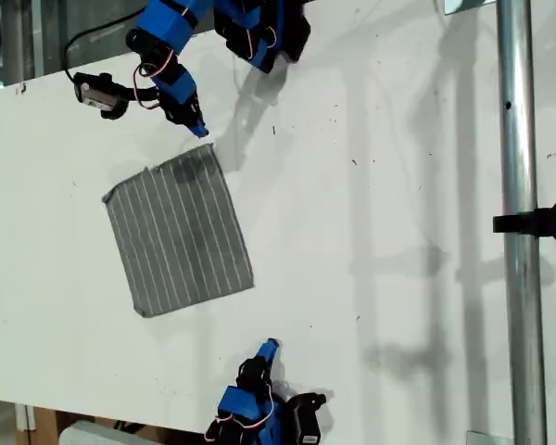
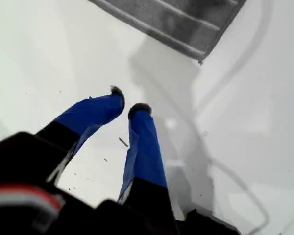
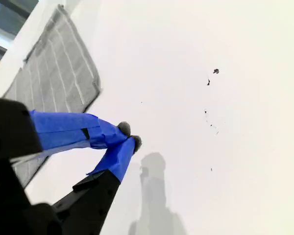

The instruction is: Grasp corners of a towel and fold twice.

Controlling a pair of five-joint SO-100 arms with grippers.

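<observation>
Two grippers hover over the white table [image 1: 417, 306], both empty. The towel [image 1: 179, 232] lies flat on the table towards the exterior view's left, its edges skewed against the table edges and its stripes running along its longer side.

My first gripper [image 1: 199, 130] is at the top of the exterior view, just beside the towel's nearest corner [image 1: 210, 148] but apart from it. Its fingers [image 2: 139, 110] are slightly parted with bare table between them.

My second gripper [image 1: 271, 346] is at the bottom of the exterior view, near the towel's lower edge and clear of it. Its fingertips [image 3: 123, 129] are pressed together on nothing.
</observation>
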